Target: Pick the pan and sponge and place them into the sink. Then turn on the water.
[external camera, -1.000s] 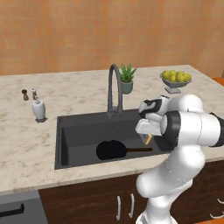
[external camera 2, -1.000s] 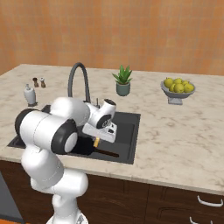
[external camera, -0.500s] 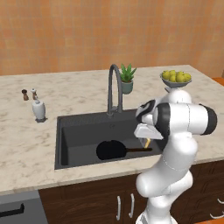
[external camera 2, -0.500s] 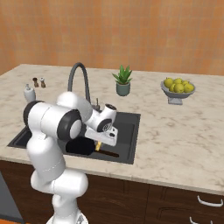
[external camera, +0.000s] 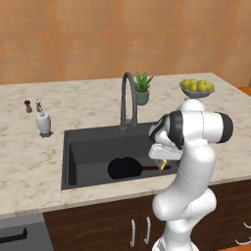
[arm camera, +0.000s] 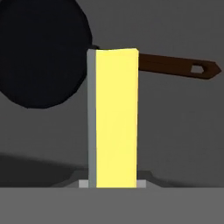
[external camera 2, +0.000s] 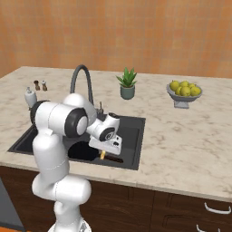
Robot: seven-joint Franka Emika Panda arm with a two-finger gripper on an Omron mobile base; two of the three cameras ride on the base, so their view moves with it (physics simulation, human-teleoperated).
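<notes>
1. Looking from the left base view, the gripper (external camera: 164, 162) hangs over the right part of the sink (external camera: 88, 139), closed on the sponge (external camera: 163, 163), of which a small yellow sliver shows under the hand. The pan (external camera: 125, 168) lies on the basin floor, near the front wall, its handle running right toward the gripper. So the pan sits below and to the left of the sponge.

2. From the right base view, the same hand sits above the right part of the sink (external camera 2: 136, 136), with the yellow of the sponge (external camera 2: 103, 154) poking down between the hand and the pan (external camera 2: 84, 151). The faucet (external camera 2: 81, 81) stands at the far rim, behind and left of the arm, and no water runs from it.

3. In the hand view, the sponge (arm camera: 114, 118) is pinched upright between the jaws, its long axis pointing away from the hand toward the basin floor, grey-blue layer on one side, yellow on the other. Beyond it the pan (arm camera: 41, 52) lies to one side and its handle crosses behind the sponge's far end. Judging from this, a release here would drop the sponge onto or just beside the pan handle, inside the sink; turning on the faucet remains.
</notes>
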